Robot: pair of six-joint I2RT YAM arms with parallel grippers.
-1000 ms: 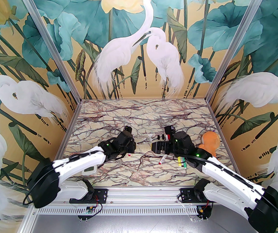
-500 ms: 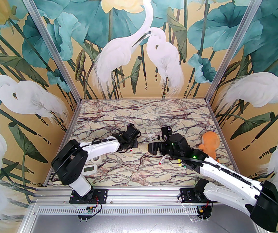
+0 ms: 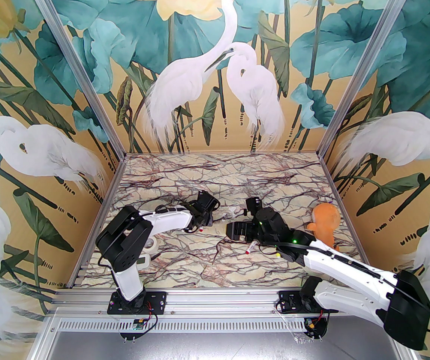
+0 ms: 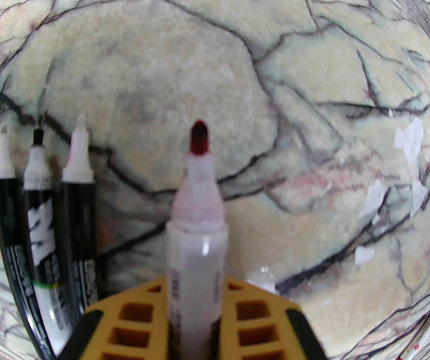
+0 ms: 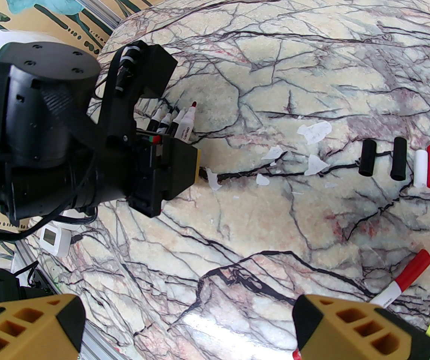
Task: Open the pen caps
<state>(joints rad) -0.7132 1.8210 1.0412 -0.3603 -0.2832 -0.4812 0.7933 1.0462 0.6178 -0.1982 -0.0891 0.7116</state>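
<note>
Veined marble table [image 3: 215,178], walled by heron-and-lotus murals [image 3: 215,69]. Grips a red-tipped marker [image 4: 197,216], uncapped, in the left gripper [image 4: 196,313], jaws closed on its barrel; three more uncapped markers [image 4: 78,208] just beside, lower left. Holds the right gripper [image 5: 188,313] spread wide, bottom of the right wrist view. Four loose pen caps [image 5: 399,158] in a row, middle right, well apart from both; paper scraps [image 5: 314,131] and bare marble between.
</note>
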